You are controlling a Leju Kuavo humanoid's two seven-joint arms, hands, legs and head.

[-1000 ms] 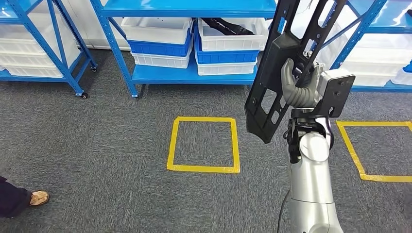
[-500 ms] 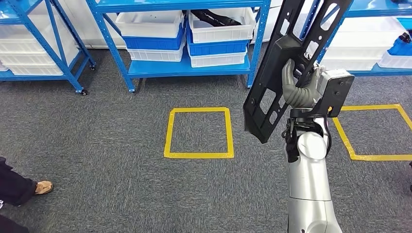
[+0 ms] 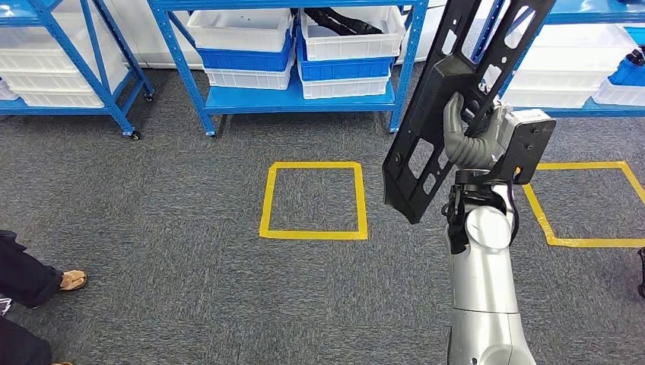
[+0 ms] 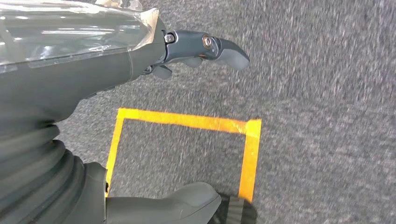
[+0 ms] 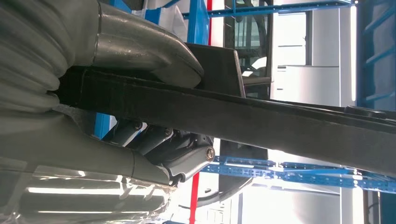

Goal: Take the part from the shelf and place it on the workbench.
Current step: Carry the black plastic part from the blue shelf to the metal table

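Part [image 3: 437, 114]: black, matte, with cut-out openings along its length. Right hand [image 3: 470, 137]: grey fingers, with a black bracket at the wrist; the arm [image 3: 487, 304] below is silver. Left hand [image 4: 187, 46]: dark grey. Shelf frames [image 3: 182, 76]: bright blue. Bins [image 3: 243, 30] on the shelves: white alternating with blue in stacks. Floor [image 3: 152, 213]: dark grey speckled carpet. Floor markings [image 3: 313, 200]: yellow tape squares. Person's footwear [image 3: 72, 280] at the edge: tan.
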